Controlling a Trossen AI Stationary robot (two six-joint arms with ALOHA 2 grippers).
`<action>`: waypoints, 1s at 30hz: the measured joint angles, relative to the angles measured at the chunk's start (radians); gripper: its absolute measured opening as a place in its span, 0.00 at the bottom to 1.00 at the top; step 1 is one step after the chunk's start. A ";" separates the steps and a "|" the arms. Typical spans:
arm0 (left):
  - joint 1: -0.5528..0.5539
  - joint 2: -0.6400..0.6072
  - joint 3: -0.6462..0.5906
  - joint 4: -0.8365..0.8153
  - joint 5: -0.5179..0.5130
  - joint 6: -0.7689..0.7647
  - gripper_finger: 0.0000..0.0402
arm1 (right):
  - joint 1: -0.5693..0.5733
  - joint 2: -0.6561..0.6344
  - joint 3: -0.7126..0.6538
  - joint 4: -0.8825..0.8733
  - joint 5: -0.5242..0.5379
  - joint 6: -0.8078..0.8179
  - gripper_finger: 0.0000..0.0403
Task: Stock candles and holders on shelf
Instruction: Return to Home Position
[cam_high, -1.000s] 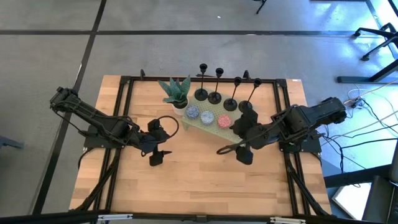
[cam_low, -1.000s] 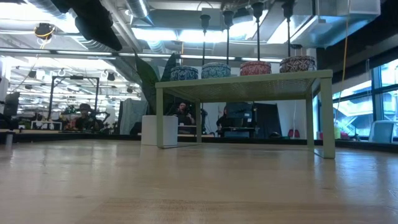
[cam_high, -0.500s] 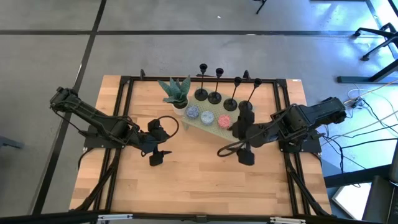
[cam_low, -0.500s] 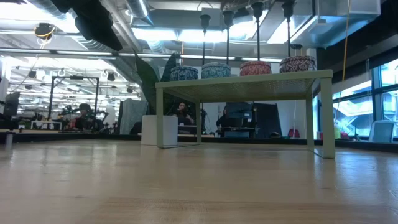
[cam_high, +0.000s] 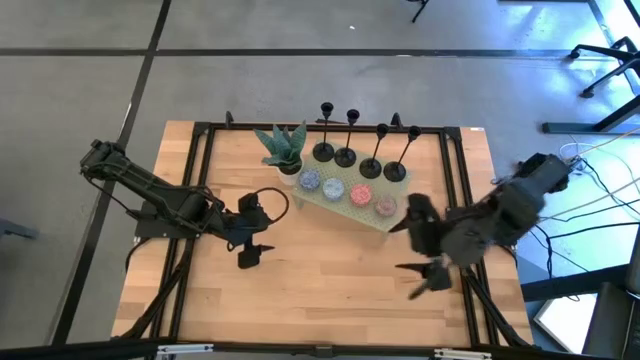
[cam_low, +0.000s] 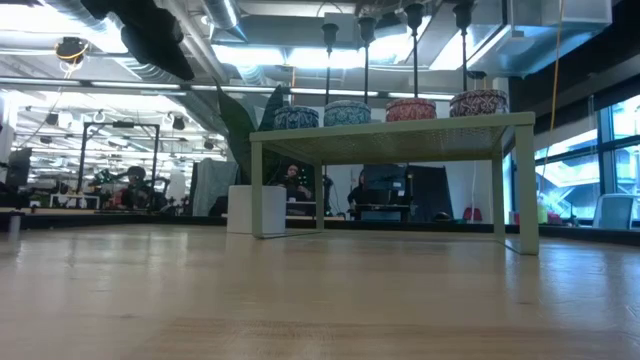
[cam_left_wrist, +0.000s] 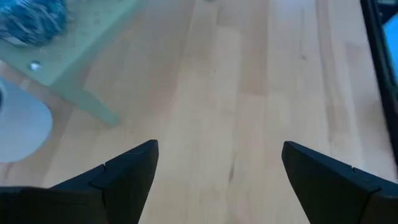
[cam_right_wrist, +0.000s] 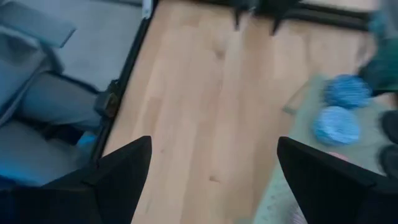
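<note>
Pale green perforated metal forms the shelf (cam_high: 347, 209), a low platform set at a slant at the far middle of the wooden table (cam_high: 320, 300). Four candles sit in a row along its near edge. The two bluish-grey candles (cam_high: 309, 181) are on the left, and the two pink-red candles (cam_high: 360, 194) are on the right, each just beside the next. Along the shelf's far edge four black holders (cam_high: 345, 157) stand upright in a matching row, their stems rising above the candles in the low view. A potted plant (cam_high: 282, 148) stands on the table just beside the shelf's left end.

The left gripper (cam_high: 252, 230) hangs over the table to the near left of the shelf, apart from it, fingers spread and empty. The right gripper (cam_high: 417, 246) is over the table's right side, nearer than the shelf's right end and clear of it, its fingers released wide and holding nothing.
</note>
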 joint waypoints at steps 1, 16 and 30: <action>0.001 -0.003 0.008 -0.010 0.012 -0.003 0.85 | 0.022 -0.019 -0.008 -0.007 0.041 0.017 0.87; -0.002 -0.339 0.161 -0.056 -0.136 0.303 0.85 | 0.132 -0.490 -0.774 0.440 0.208 0.159 0.87; 0.000 -0.455 0.158 -0.355 -0.348 0.123 0.85 | 0.130 -0.827 -1.226 0.833 0.188 0.049 0.87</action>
